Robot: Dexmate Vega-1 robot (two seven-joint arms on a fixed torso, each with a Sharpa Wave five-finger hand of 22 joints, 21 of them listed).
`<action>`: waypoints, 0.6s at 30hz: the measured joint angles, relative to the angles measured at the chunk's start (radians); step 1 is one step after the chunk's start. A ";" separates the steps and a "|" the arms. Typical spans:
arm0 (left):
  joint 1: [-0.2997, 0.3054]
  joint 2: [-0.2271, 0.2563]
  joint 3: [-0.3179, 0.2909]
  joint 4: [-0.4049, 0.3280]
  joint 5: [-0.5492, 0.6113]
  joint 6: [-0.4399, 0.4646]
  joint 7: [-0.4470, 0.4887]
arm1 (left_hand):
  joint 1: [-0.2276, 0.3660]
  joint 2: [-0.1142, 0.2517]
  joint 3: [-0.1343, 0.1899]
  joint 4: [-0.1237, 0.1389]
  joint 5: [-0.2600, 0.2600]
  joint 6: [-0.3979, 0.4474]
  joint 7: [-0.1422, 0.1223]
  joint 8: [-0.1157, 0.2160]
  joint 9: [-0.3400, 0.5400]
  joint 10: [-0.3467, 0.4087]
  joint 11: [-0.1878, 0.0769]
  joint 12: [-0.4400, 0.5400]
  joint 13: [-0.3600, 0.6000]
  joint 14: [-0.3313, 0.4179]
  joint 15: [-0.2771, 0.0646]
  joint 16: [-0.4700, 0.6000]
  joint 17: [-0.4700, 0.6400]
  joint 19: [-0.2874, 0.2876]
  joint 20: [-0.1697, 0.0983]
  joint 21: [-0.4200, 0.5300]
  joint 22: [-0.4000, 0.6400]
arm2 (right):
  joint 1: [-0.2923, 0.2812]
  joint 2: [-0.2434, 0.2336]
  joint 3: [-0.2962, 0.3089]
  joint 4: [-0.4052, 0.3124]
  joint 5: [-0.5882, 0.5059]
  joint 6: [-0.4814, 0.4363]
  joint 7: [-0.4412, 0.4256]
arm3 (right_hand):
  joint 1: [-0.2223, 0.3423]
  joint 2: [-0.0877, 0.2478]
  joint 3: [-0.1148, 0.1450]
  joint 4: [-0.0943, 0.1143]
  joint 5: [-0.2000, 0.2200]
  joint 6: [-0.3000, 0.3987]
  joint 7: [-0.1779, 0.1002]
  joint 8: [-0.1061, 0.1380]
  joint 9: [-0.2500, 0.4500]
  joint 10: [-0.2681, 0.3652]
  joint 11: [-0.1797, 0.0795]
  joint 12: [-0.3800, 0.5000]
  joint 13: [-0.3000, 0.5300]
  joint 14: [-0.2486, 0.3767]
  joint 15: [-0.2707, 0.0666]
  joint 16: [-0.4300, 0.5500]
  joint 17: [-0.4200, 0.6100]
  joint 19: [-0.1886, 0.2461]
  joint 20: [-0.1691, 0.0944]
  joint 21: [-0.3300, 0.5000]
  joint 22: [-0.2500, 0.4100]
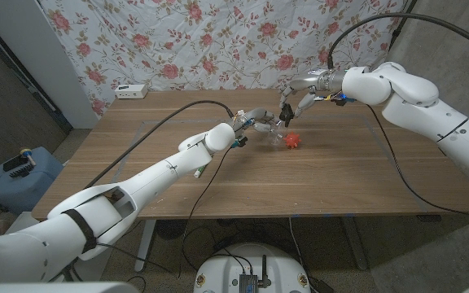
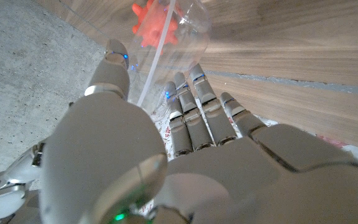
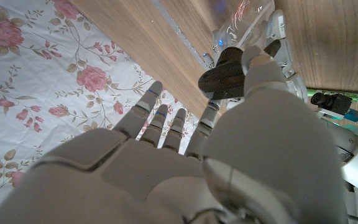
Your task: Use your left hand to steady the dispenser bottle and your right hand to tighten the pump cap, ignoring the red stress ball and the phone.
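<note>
Left hand gripping clear dispenser bottle, right hand on black pump cap

Head view high over table, wrist views close behind each hand, sharing bottle

Right hand pinches black pump cap.

Red stress ball just beside the bottle, crowding its right.
</note>
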 measured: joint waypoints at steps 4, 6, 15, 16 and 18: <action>-0.001 -0.001 0.000 0.002 0.001 -0.001 0.000 | 0.000 0.000 0.000 0.000 -0.002 0.000 0.000 0.000 0.002 0.000 0.000 0.000 0.000 0.000 0.000 0.000 0.000 0.000 0.000 0.000 0.000 | 0.001 0.001 -0.005 -0.007 0.006 -0.021 0.008 | -0.001 0.001 -0.001 0.001 0.000 0.000 0.000 -0.001 0.000 0.003 0.003 0.000 0.000 0.000 0.000 0.000 0.000 0.000 0.000 -0.004 0.000; -0.001 -0.001 0.001 0.002 0.001 -0.002 0.000 | 0.000 0.000 0.000 0.000 -0.002 0.000 0.000 0.000 0.004 0.000 0.000 0.000 0.000 0.000 0.000 0.000 0.000 0.000 0.000 0.000 0.000 | 0.002 0.001 -0.008 -0.011 0.008 -0.032 0.012 | -0.003 0.003 -0.001 0.001 0.000 0.000 0.000 -0.001 0.000 0.009 0.009 0.000 0.000 0.000 0.000 0.000 0.000 0.000 0.000 -0.005 0.000; -0.001 -0.001 0.001 0.003 0.001 -0.004 0.000 | 0.000 0.000 0.000 0.000 0.002 0.000 0.000 -0.001 0.007 0.000 0.000 -0.001 0.000 0.000 0.000 0.000 0.000 0.000 0.000 0.000 0.000 | 0.005 0.002 -0.021 -0.030 0.009 -0.097 0.036 | -0.012 0.004 -0.005 0.005 0.000 0.000 0.000 -0.002 -0.003 0.014 0.014 0.000 0.000 0.000 0.000 0.000 0.000 0.000 0.000 -0.005 0.000; -0.001 -0.001 0.001 0.003 0.001 -0.005 0.001 | 0.000 0.000 0.000 0.000 0.002 0.000 0.000 -0.002 0.007 0.000 0.000 -0.001 0.000 0.000 0.000 0.000 0.000 0.000 0.000 0.000 0.000 | 0.005 0.002 -0.023 -0.033 0.009 -0.102 0.038 | -0.012 0.004 -0.005 0.005 0.000 0.000 0.000 -0.001 -0.003 0.014 0.014 0.004 0.000 0.000 0.000 0.000 0.000 0.000 0.000 -0.005 0.000; -0.001 -0.001 0.001 0.003 0.001 -0.006 0.001 | 0.000 0.000 0.000 0.000 0.002 0.000 0.000 -0.002 0.007 0.000 0.000 -0.001 0.000 0.000 0.000 0.000 0.000 0.000 0.000 0.000 0.000 | 0.006 0.002 -0.025 -0.037 0.009 -0.117 0.043 | -0.012 0.004 -0.005 0.005 0.000 0.000 0.000 -0.001 -0.002 0.018 0.018 0.006 0.000 0.000 0.000 0.000 0.000 0.000 0.000 -0.005 0.000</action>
